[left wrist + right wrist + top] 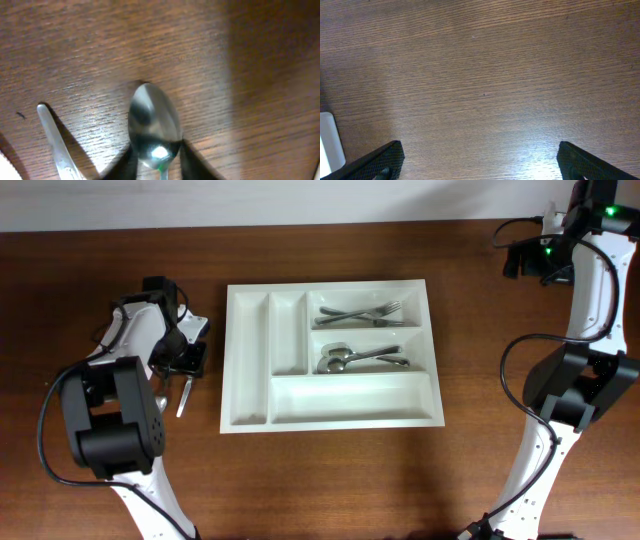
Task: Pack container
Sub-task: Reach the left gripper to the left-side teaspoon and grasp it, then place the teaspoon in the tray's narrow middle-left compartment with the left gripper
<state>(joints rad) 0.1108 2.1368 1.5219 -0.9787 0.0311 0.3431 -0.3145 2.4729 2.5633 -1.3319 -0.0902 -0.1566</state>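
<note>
Tray: a white cutlery tray [250,360] lies mid-bench [330,480], closer to the far edge, with forks [362,312] in its far right compartment and spoons [355,360] in the one next toward the near edge.
Left side room: a narrow strip of wood runs between the tray's left wall and the left tool [190,352].
Left arm: folded from the near left corner, wrist low over the bench.
Left tool: closing on the neck of a spoon [154,122], bowl pointing toward the near edge.
Beside it: a slim silver utensil [56,147] lies flat on the wood.
Right side room: a broad band of wood separates the tray from the right arm.
Right arm: stands tall, wrist at the far right corner.
Right tool [480,147]: fingers [380,160] spread wide, gripping nothing.
</note>
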